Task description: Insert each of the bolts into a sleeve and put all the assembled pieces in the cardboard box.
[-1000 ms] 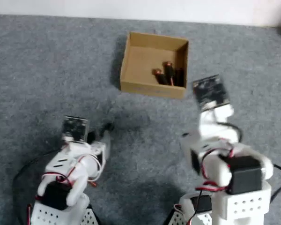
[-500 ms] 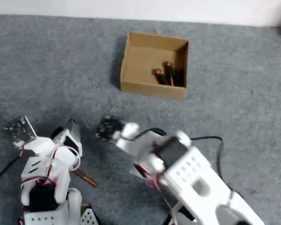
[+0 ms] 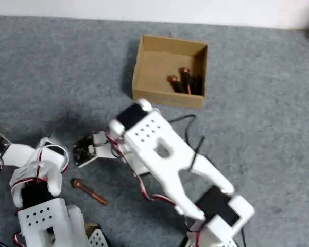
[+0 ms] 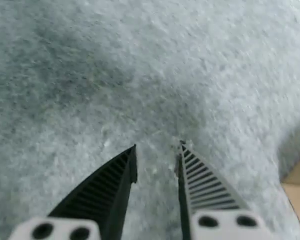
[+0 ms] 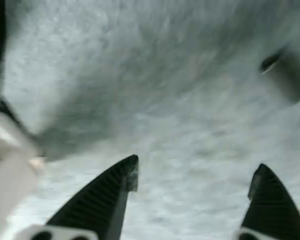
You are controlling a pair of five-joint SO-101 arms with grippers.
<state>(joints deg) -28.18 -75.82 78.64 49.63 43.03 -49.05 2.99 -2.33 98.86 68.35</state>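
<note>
Right gripper (image 5: 197, 170), jaws spread wide; left gripper (image 4: 157, 150), jaws narrowly parted; loose bolt (image 3: 88, 191) lies at 7 o'clock from cardboard box (image 3: 165, 96).

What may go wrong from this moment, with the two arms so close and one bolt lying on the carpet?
1. The right arm stretches across, close to the left arm; they may collide.
2. The loose bolt lies near both arms; a link might knock it away.
3. The right gripper stands open over bare carpet, so it may close on nothing.
</note>
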